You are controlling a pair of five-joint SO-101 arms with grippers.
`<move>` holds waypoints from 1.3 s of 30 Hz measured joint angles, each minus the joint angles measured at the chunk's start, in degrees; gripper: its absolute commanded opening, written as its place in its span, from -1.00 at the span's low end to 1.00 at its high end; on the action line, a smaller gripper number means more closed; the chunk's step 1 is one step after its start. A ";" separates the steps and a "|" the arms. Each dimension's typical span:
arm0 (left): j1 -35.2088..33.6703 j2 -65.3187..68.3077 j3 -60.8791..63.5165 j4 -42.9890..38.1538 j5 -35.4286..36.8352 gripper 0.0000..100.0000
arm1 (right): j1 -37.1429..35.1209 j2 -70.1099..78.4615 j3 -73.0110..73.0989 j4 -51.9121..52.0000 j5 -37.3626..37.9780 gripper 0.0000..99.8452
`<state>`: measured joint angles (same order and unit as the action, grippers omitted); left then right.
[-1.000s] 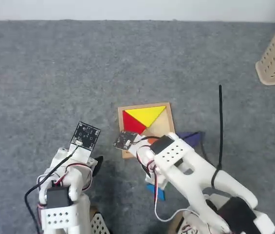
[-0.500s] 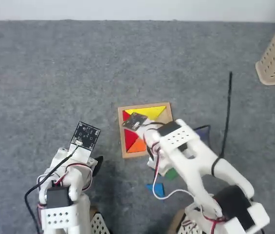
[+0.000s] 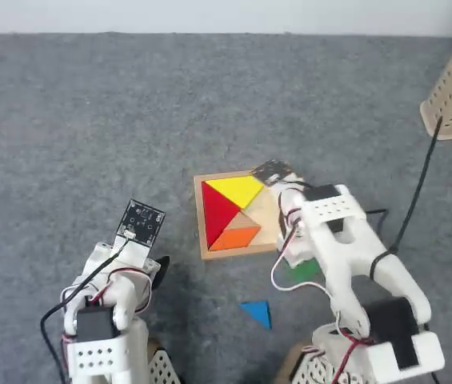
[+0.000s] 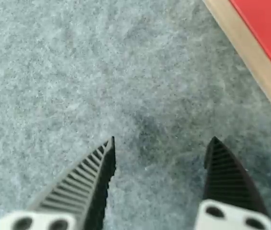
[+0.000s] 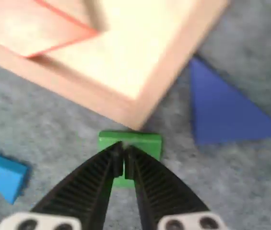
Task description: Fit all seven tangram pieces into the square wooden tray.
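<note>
right gripper (image 5: 124, 150), jaws almost closed, hangs right above the green piece (image 5: 147, 143), just off the tray's (image 5: 121, 108) corner.

Robot lab: grey carpeted tabletop (image 3: 90, 104)

No legible text, label, number or sign on any surface in view.

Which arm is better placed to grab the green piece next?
Right. Its gripper hangs at the green piece beside the tray corner, fingers shut. The left gripper is open over bare carpet on the tray's other side.
</note>
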<state>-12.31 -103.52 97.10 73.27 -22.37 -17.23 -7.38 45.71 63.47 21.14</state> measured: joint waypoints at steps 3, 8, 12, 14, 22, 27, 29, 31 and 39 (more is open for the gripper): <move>0.00 0.00 0.00 0.00 0.00 -0.44 | 0.26 -0.44 -0.09 0.09 0.09 -0.92; 0.00 0.00 0.00 0.00 0.00 -0.44 | 0.88 -7.91 0.26 3.16 -1.41 -0.91; 0.00 0.00 0.00 0.00 0.00 -0.44 | 0.00 -14.59 0.97 6.15 -2.37 -0.76; 0.00 0.00 0.00 0.00 0.00 -0.44 | -3.52 -15.21 2.99 6.77 -1.93 -0.63; 0.00 0.00 0.00 0.00 0.00 -0.44 | -9.14 -9.14 6.33 1.85 -2.02 -0.41; 0.00 0.00 0.00 0.00 0.00 -0.44 | -8.53 -6.59 6.51 -0.26 -2.20 -0.42; 0.00 0.00 0.00 0.00 0.00 -0.44 | -8.00 -6.51 6.77 -0.53 -2.20 -0.47; 0.00 0.00 0.00 0.00 0.00 -0.44 | -7.38 -6.51 7.03 -0.62 -2.20 -0.61; 0.00 0.00 0.00 0.00 0.00 -0.44 | -3.25 -6.68 8.18 -2.73 -2.20 -0.98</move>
<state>-12.31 -103.52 97.10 73.27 -22.37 -20.48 -14.07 53.89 60.75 18.95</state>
